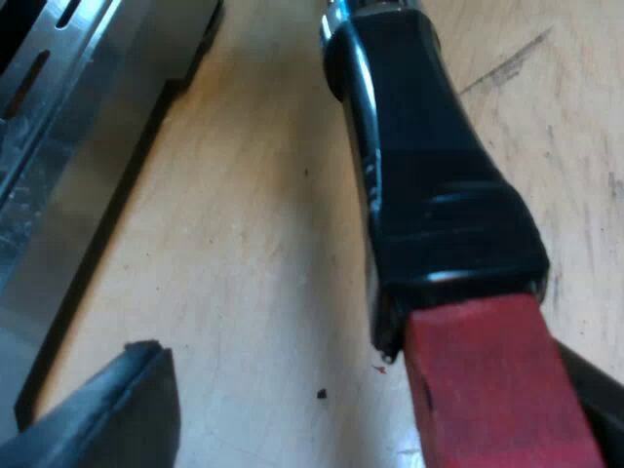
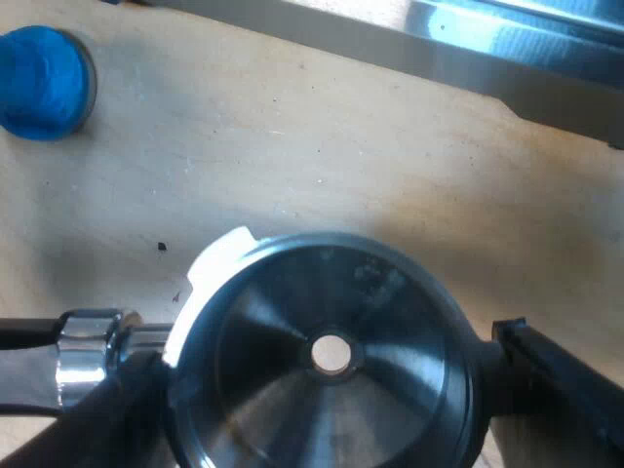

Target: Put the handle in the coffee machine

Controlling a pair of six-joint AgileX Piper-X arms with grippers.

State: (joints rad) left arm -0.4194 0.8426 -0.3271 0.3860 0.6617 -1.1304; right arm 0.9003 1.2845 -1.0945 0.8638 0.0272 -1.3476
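The metal holder (image 2: 390, 292) lies over the wooden table with its round basket facing up at the right wrist camera. My right gripper (image 2: 322, 375) is shut on the basket, one black finger (image 2: 107, 419) by the chrome neck and the other against the far rim. In the left wrist view the holder's dark handle (image 1: 429, 166) runs toward the camera and ends in its red tip (image 1: 487, 390). My left gripper (image 1: 366, 390) is open around that red end. One finger (image 1: 127, 409) stands well clear of it and the other sits close behind it.
The espresso machine's metal base (image 1: 68, 146) runs along the table beside the handle, and its steel edge (image 2: 487, 39) lies beyond the basket. A blue tamper (image 2: 39, 83) stands on the wooden table (image 2: 292, 146) a short way from the holder's neck.
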